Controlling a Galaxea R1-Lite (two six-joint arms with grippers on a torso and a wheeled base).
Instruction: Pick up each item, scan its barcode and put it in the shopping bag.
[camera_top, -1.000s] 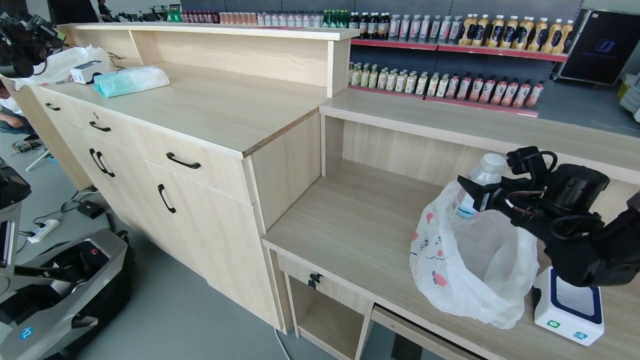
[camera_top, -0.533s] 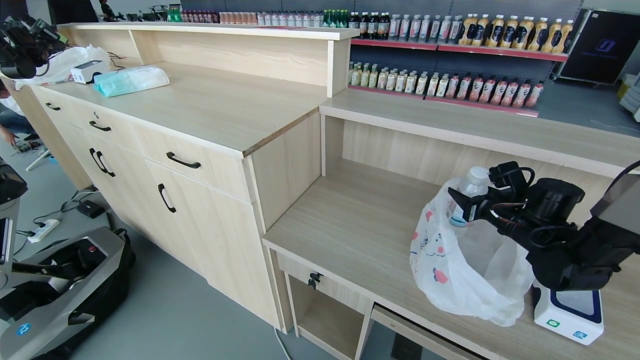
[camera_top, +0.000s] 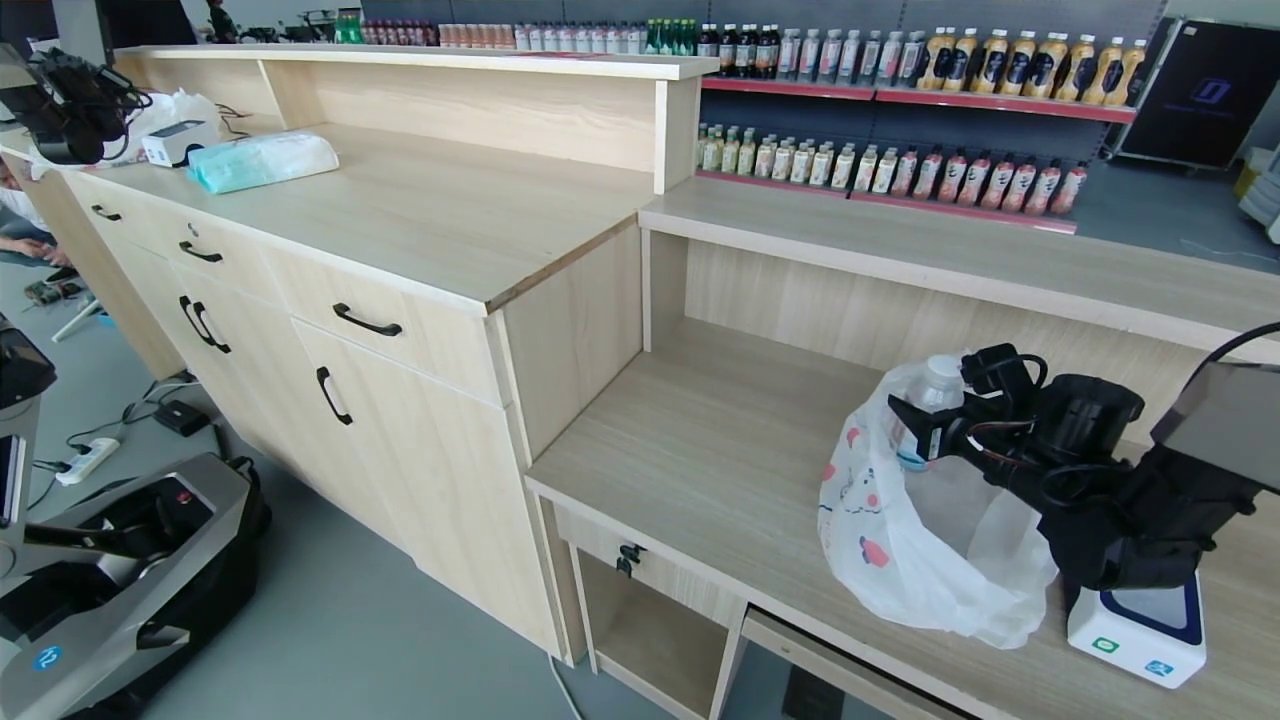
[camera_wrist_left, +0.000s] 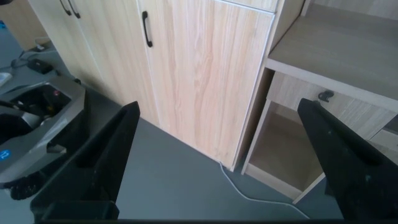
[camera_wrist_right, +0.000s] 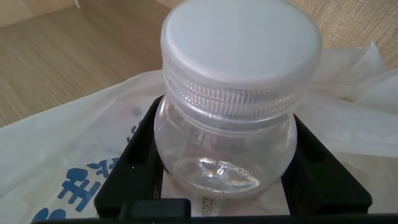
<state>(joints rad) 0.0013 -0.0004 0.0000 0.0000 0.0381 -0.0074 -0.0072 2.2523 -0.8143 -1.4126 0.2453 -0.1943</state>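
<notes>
My right gripper (camera_top: 920, 430) is shut on a clear water bottle (camera_top: 932, 392) with a white cap, holding it upright. The bottle's lower part sits in the open mouth of the white printed shopping bag (camera_top: 900, 545) on the low counter. In the right wrist view the bottle (camera_wrist_right: 239, 143) stands between the black fingers (camera_wrist_right: 134, 171), with the bag (camera_wrist_right: 68, 155) around and below it. A white and blue barcode scanner (camera_top: 1135, 630) stands to the right of the bag, partly behind my right arm. My left gripper (camera_wrist_left: 224, 168) hangs open over the floor in front of the cabinet doors.
The low counter (camera_top: 700, 450) has free room left of the bag. On the high counter at the far left lie a teal pack (camera_top: 262, 160), a small white box (camera_top: 177, 141) and a white bag (camera_top: 130, 118). Drink shelves (camera_top: 880, 170) line the back.
My right gripper has carried the bottle down and a little left, from above the bag into its mouth.
</notes>
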